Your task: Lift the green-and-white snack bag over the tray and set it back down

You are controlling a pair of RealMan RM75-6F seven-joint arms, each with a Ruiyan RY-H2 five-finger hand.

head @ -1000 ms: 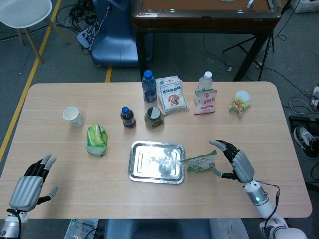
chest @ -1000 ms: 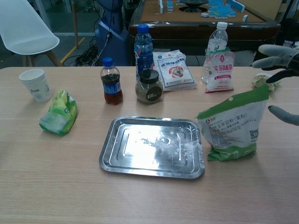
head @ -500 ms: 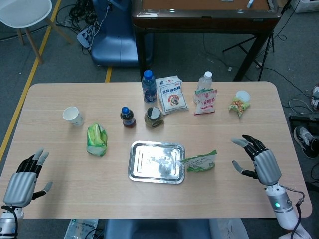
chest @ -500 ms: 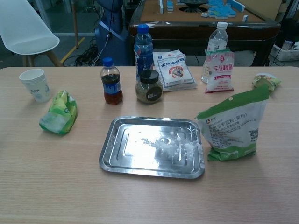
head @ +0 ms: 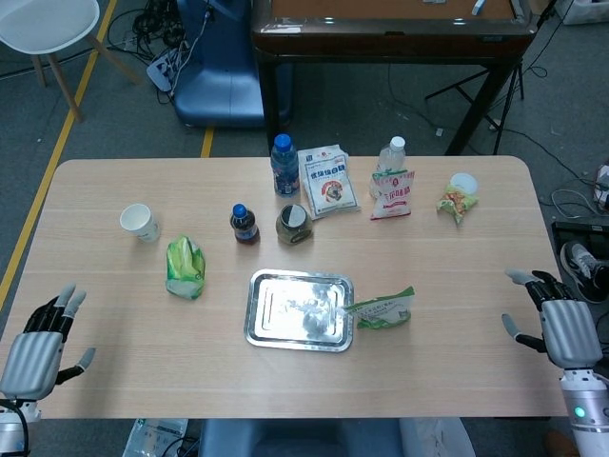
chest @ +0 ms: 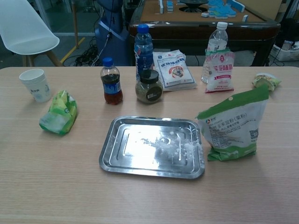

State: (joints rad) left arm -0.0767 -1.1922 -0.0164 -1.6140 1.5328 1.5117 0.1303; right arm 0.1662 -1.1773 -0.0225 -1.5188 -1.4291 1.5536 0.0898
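Standing upright on the table [head: 457, 286], the snack bag [chest: 234, 127] sits just right of the tray [chest: 117, 161], its long axis near vertical and its printed face toward the chest camera, the top corner leaning right. Both hands are at the near corners, well clear of everything: the left hand [head: 36, 335] over the near-left edge and the right hand [head: 561, 324] over the near-right edge, each holding nothing with fingers spread. Bare wood lies between the left hand and the tray, and along the whole near edge. The tray is shallow and holds only a faint smear. Behind it stand a cola bottle [chest: 111, 86], a jar [chest: 149, 87] and a blue bottle [chest: 143, 46]; a paper cup [chest: 35, 85] is far left.
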